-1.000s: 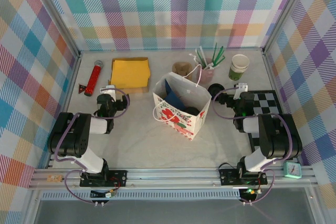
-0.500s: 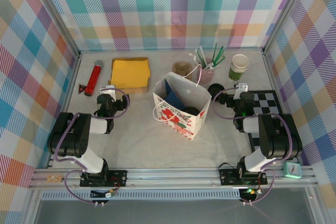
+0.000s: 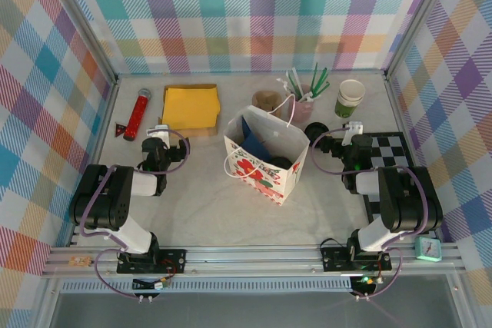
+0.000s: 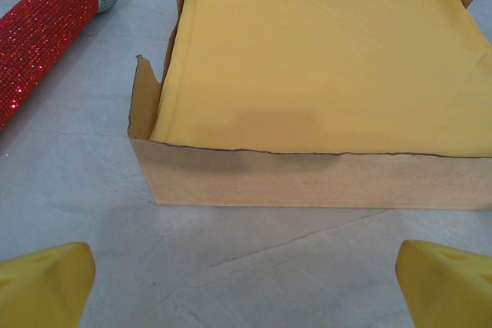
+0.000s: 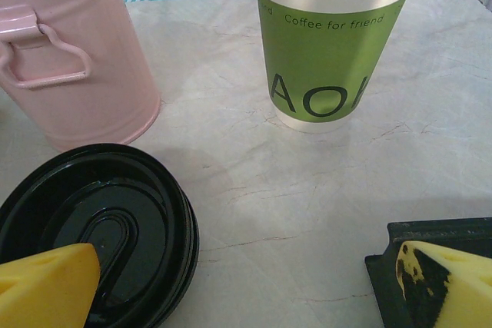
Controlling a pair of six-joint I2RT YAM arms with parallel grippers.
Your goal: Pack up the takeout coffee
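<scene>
- A red glitter microphone [image 3: 138, 114] lies at the far left of the worktop [image 3: 207, 197], pointing near to far.
- The left claw [image 4: 246, 282] hovers low over bare worktop with its 2 yellow fingers spread wide and nothing between them.
- Just beyond that claw sits a shallow cardboard box [image 4: 307, 182] holding a flat stack of yellow napkins [image 4: 323, 59]. The microphone is just left of the box.
- A white paper bag [image 3: 265, 160] with red and green print stands open in the middle of the worktop, with something blue inside.
- Behind the bag, a brown pulp carrier [image 3: 267, 100] sits next to a pink bucket [image 5: 73, 51] with straws in it.
- A small stack of black cup lids lies right of the bag and near of the pink bucket. The right wrist camera looks down on the round black top lid.
- The right claw [image 5: 246, 282] is spread wide and holds nothing. Its left finger lies over the near edge of the lid in the wrist view, but I cannot tell whether it touches.
- A green cup [image 5: 334, 44] with a cream rim and no lid stands upright beyond this claw, at the far right.
- A black-and-white checkered board [image 3: 384, 151] lies flat near the right wall, and the right finger sits over its corner.
</scene>
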